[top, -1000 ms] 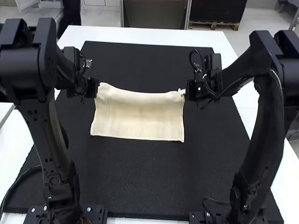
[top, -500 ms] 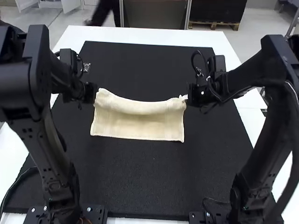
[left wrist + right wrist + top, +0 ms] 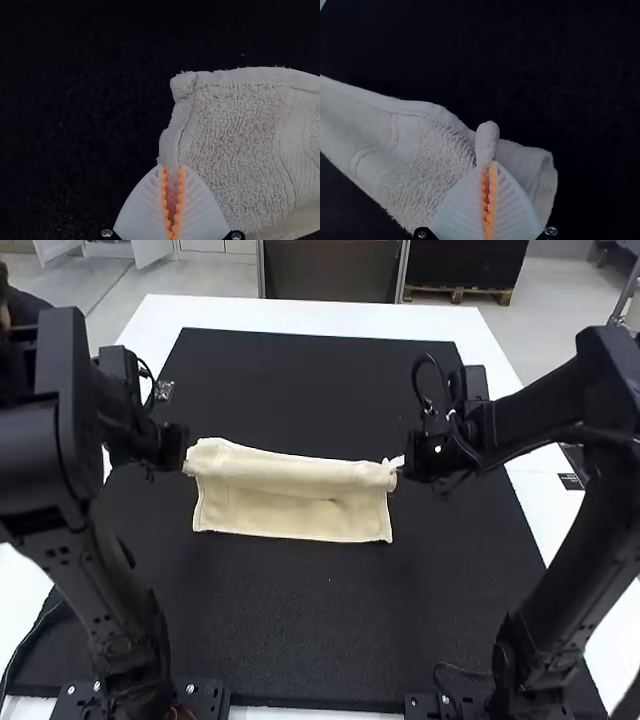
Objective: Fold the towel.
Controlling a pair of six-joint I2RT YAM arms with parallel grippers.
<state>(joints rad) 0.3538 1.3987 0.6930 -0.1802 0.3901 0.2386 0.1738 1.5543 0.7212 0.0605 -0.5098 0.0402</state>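
Towel (image 3: 292, 515) lies on the black mat (image 3: 330, 625) between the two arms, its near edge (image 3: 290, 537) flat and fairly straight, its far part raised and curled over in a soft band. The left tool (image 3: 172, 167) is clamped on the towel's side edge, close to a corner; the right tool (image 3: 488, 164) has its fingers closed on a small pinch of cloth, a rounded tuft poking out past the tips.

The step in hand looks like carrying the far part over towards the near edge. Best done with both tools moving together, level and low, the cloth kept barely taut. The band juts slightly past the near corner on the left side, so easing the left tool inward a touch should help the sides line up. Too much pull would likely drag the bottom layer off its place; too little would let the middle sag into creases. Let go only once the held corners are down, and open gently, as the tuft may cling to the ribbed fingers.

The mat rests on a white bench (image 3: 330, 312). The left arm (image 3: 110, 590) and right arm (image 3: 545, 590) stand either side, leaving a lane between them.
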